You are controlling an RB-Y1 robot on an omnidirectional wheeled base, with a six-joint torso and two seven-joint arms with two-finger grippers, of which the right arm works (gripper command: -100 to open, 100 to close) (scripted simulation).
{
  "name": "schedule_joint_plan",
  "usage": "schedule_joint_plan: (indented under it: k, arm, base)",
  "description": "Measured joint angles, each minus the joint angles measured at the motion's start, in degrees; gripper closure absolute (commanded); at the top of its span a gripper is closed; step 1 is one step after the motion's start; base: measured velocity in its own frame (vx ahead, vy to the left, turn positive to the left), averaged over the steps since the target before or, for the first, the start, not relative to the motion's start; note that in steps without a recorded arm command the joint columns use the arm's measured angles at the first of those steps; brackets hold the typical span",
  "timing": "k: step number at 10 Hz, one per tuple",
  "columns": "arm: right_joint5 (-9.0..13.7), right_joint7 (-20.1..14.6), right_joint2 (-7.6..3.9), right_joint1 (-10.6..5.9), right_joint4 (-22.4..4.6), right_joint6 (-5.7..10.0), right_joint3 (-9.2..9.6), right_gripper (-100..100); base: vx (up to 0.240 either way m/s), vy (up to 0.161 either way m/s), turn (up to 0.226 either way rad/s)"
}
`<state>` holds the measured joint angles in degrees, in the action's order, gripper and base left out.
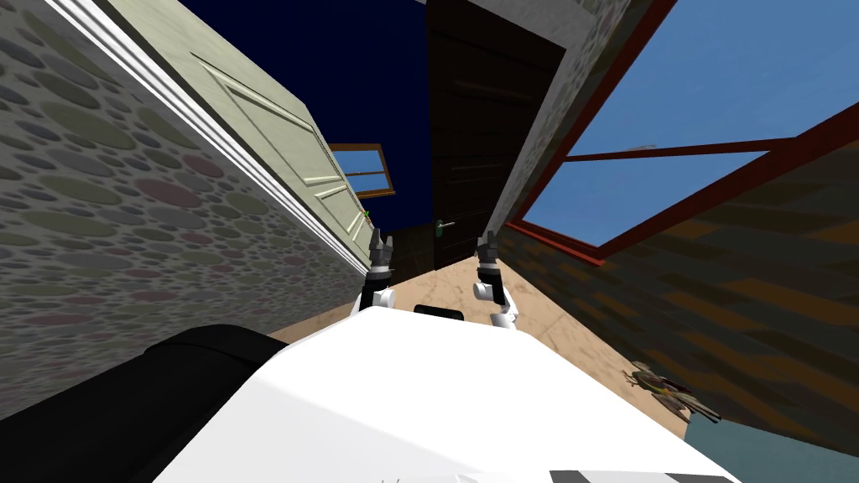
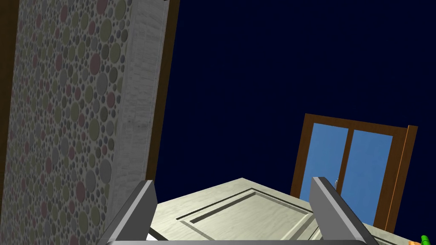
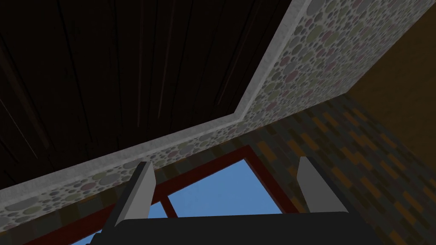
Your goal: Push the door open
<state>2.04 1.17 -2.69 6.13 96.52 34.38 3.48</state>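
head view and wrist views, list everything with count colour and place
dark door: one, dark brown, ahead
door handle: one, greenish, on the dark door
pale door: one, pale green, along the left wall
red-framed window: one, blue panes, right wall
brown-framed window: one, blue panes, beyond the pale door
pebble wall: one, grey, left
floor: one, tan, ahead
heap: one, dark, floor at right
left gripper: one, grey, fingers open
right gripper: one, grey, fingers open

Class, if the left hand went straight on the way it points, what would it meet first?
Most likely the pale green panelled door, seen between the open fingers of the left hand. Depth is unclear: it may skim along it toward the dark blue area.
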Motion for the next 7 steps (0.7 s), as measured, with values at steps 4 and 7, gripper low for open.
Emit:
schedule_joint_plan:
  k: [4,7]
  arm:
    - [0.1,-0.3,0.16,-3.73,-6.3,-0.54,0.47,-100]
    - [0.2,-0.6,0.23,-7.31,-11.8,-0.8,0.69,-100]
  base:
    - [0.045,-0.049,0.051]
    - [0.039,-0.042,0.053]
